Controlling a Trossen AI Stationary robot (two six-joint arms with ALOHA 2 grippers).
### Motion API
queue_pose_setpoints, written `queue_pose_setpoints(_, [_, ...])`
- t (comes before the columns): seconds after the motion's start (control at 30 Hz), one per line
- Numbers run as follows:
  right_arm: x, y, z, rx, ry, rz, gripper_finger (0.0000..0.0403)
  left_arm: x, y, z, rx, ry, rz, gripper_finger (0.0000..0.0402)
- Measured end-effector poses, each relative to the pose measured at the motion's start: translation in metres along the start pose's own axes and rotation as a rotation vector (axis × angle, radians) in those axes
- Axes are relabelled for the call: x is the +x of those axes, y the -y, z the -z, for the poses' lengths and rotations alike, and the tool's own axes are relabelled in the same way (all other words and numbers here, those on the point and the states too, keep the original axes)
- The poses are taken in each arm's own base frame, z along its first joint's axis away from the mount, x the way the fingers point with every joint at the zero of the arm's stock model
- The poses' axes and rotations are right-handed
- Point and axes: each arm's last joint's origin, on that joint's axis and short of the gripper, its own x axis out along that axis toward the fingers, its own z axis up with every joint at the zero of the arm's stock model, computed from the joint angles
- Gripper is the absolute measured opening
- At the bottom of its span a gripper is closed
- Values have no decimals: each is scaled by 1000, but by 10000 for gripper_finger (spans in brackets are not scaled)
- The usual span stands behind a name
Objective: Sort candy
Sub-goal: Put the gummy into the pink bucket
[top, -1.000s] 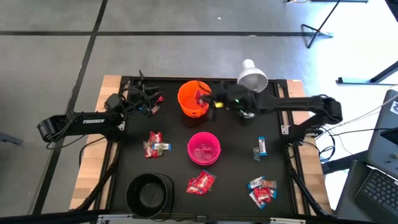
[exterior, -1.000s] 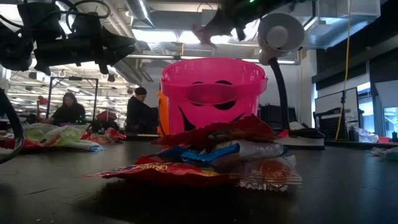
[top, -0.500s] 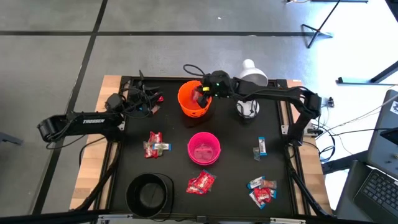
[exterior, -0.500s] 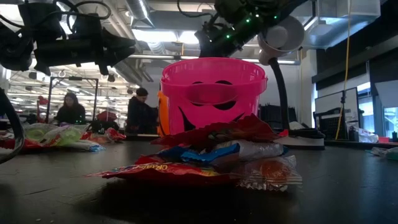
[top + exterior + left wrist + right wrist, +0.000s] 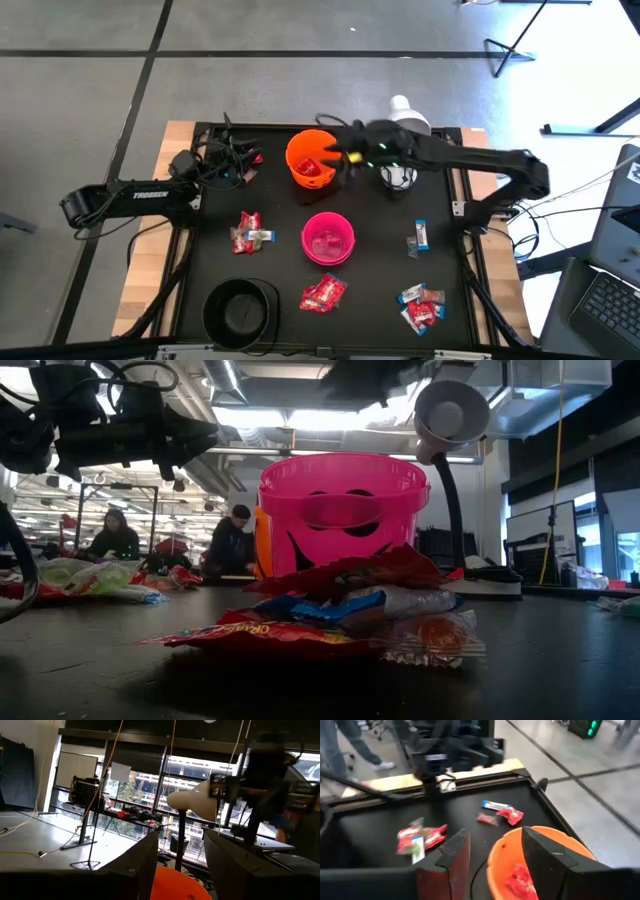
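The candy lies in small heaps on the black table: at the left (image 5: 248,232), at the near middle (image 5: 322,293), at the near right (image 5: 421,308) and two pieces at the right (image 5: 420,237). An orange bowl (image 5: 312,158) stands at the far middle with a red candy (image 5: 522,880) inside it. My right gripper (image 5: 492,850) hangs open and empty above that bowl's right rim (image 5: 345,150). My left gripper (image 5: 180,865) waits open at the far left (image 5: 225,158), pointing toward the orange bowl.
A pink bowl (image 5: 328,238) stands mid-table and a black bowl (image 5: 240,310) at the near left. A white lamp (image 5: 405,125) stands at the far edge beside my right arm. Loose candy (image 5: 502,812) lies left of the orange bowl. People sit in the room beyond.
My right gripper went left over the orange bowl, then drew back toward the right and rose. A red candy now lies in the orange bowl.
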Motion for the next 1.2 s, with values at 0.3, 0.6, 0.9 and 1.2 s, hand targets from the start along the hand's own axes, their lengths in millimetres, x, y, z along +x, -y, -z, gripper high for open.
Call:
queue_pose_setpoints(0.3, [-69,-75,15,-116,-191,-6,177,0,0,0,-1,-1,0,151])
queue_pose_setpoints(0.6, [-71,-106,71,-99,-419,-38,177,0,0,1,-2,-6,-1,151])
queue_pose_setpoints(0.9, [-70,-104,112,-44,-415,-69,177,0,0,1,-2,-7,-2,151])
queue_pose_setpoints(1.2, [-82,-93,137,17,-415,-57,177,0,0,1,-2,-6,-2,151])
